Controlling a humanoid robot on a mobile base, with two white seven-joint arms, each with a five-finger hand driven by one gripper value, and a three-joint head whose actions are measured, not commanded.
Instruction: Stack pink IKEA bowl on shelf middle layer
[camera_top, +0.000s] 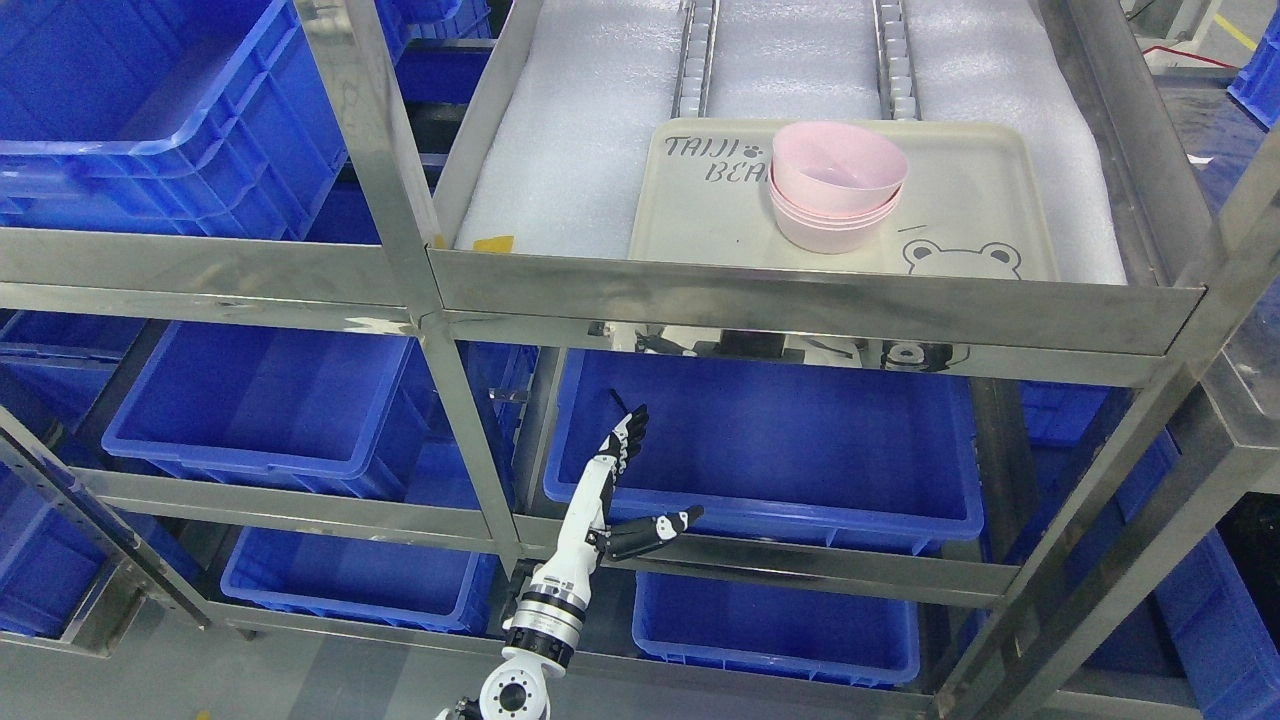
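The left hand (625, 480) is raised at the bottom of the view with fingers (628, 437) straight and thumb out, holding nothing, in front of a large blue plastic bin (770, 450). Above, on the steel shelf (800, 300), a stack of pale pink plastic bowls (836, 188) (seemingly three or four) sits on a cream rectangular tray (960, 215) over white foam padding (570, 150).

Lower pink bowls (832, 228) mostly hidden in stack; arm (520, 690) cut off at btm edge.
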